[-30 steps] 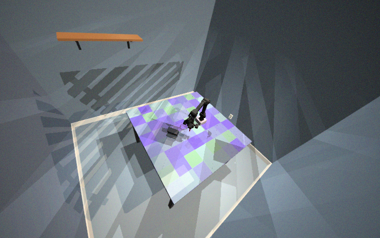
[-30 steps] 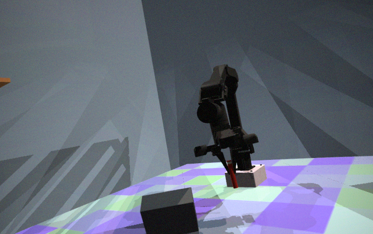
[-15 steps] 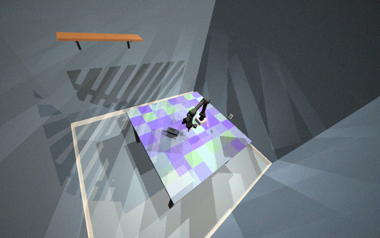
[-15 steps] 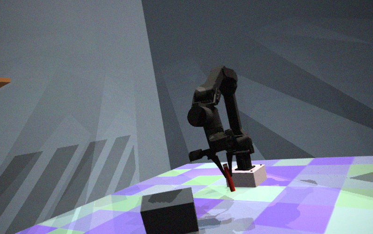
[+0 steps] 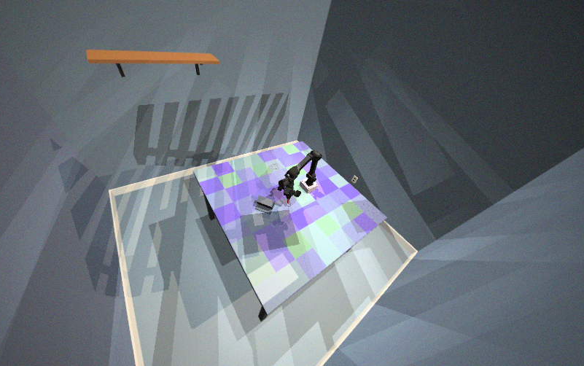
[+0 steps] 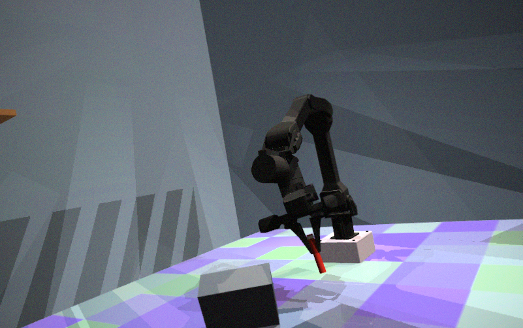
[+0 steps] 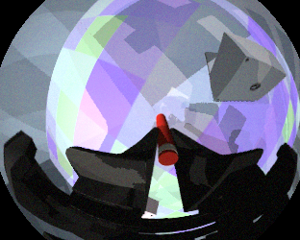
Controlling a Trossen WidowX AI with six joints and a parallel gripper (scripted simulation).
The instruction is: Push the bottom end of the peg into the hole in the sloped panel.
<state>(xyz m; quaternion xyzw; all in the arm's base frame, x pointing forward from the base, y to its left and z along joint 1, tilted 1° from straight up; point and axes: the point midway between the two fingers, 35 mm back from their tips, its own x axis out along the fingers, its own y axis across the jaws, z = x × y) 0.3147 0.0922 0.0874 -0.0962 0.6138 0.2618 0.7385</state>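
red peg [image 6: 316, 255] clamped in jaws, panel [image 6: 236, 299] hole visible

table [image 6: 438, 285]: purple-green checkered top | on it: grey sloped panel [image 6: 236, 299], white arm base [image 6: 347, 246]

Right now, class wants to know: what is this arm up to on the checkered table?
The single dark arm has its gripper shut on a thin red peg, held tilted with its lower end just above the table. The grey block carrying the sloped panel sits apart from it, nearer the exterior camera. In the wrist view the panel shows ahead and to the right of the peg, so the peg is not in the hole yet.
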